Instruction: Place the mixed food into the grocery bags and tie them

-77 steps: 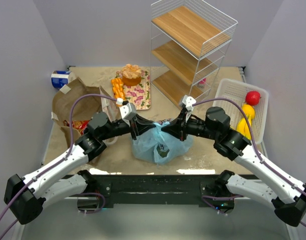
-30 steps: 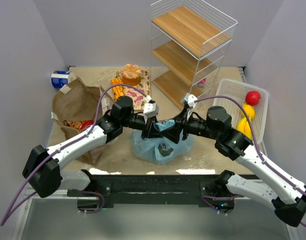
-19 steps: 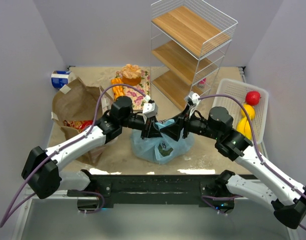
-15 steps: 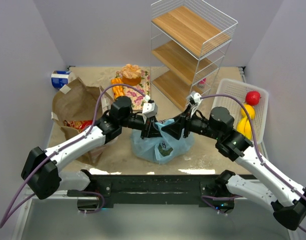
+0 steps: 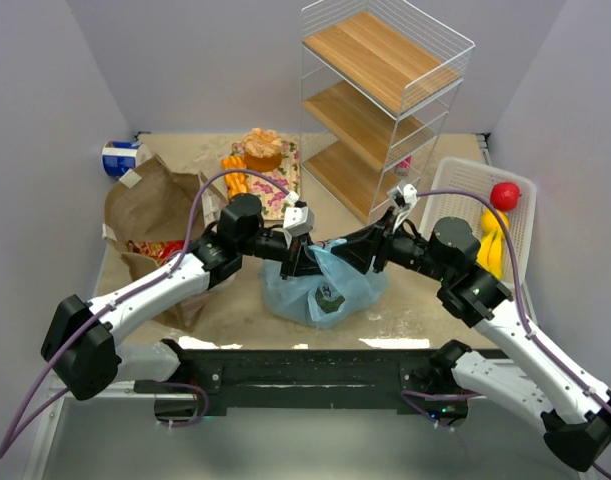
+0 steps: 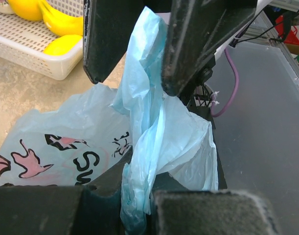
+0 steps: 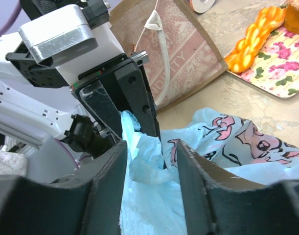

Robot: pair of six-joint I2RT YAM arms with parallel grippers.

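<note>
The sandy tabletop (image 5: pixel 235 300) runs under both my arms, shut in by plain grey walls, and a white wire shelf (image 5: pixel 385 60) with three wooden boards stands well beyond my right fingertips. Out to the left of my left gripper (image 5: pixel 303 258) the brown paper bag (image 5: pixel 145 205) sits slumped, with red snack packets (image 5: pixel 155 248) showing inside. There is pale lettering on its side that I cannot read in full. To the right of my right gripper (image 5: pixel 337 250) is the white basket (image 5: pixel 465 180), holding yellow bananas (image 5: pixel 493 245) and a red fruit (image 5: pixel 504 195). Directly below both sets of fingers sits the light-blue plastic bag (image 5: pixel 320 290). It is printed with black and pink figures and black letters of which I can make out only "Sw". Something dark shows through its side, and I cannot tell what. My left gripper is clamped on a twisted strand (image 6: pixel 144 112) of plastic rising from that bag. The fingers of my right gripper stand apart on either side of the same strand, just past my left fingertips, without pinching it. Beyond my left fingers lies the floral tray (image 5: pixel 285 192) with an orange cake (image 5: pixel 263 150) and orange segments (image 5: pixel 235 172). Far to their left, against the back wall, lies a blue-and-white can (image 5: pixel 120 158).
</note>
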